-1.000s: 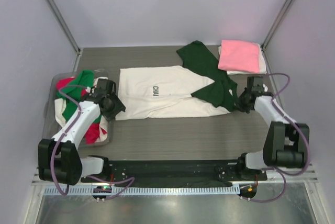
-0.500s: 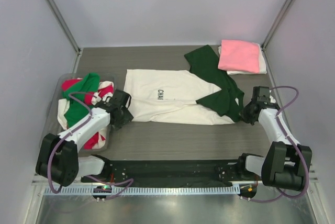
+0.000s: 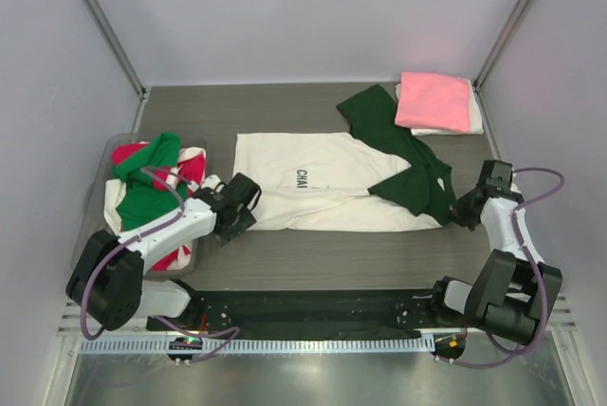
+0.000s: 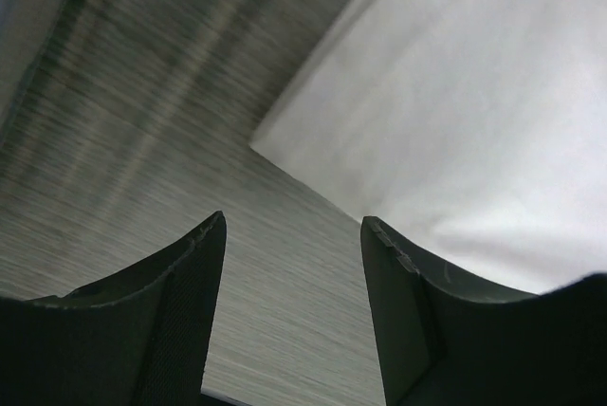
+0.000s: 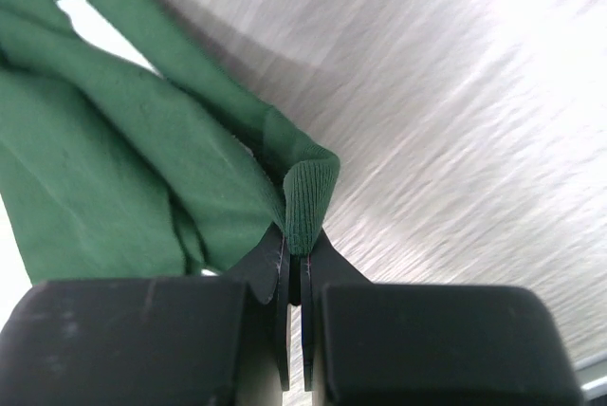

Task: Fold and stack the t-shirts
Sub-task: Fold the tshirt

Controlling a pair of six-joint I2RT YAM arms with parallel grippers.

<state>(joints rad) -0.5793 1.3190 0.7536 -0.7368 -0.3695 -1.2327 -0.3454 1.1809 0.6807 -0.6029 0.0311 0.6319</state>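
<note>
I log: cream-white and dark green cloth t-shirt (image 3: pixel 327 193), flat on grey tabletop (image 3: pixel 360 254); right gripper (image 5: pixel 292 256) fingers pinching its green edge; left gripper (image 4: pixel 294 235) fingers spread near its white corner.

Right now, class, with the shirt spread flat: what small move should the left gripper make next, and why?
Probably edge the left gripper forward onto the cream-white t-shirt's corner, then close. Its jaws stand open with bare table between them and the corner just ahead, while the right gripper pinches the green fold.
</note>
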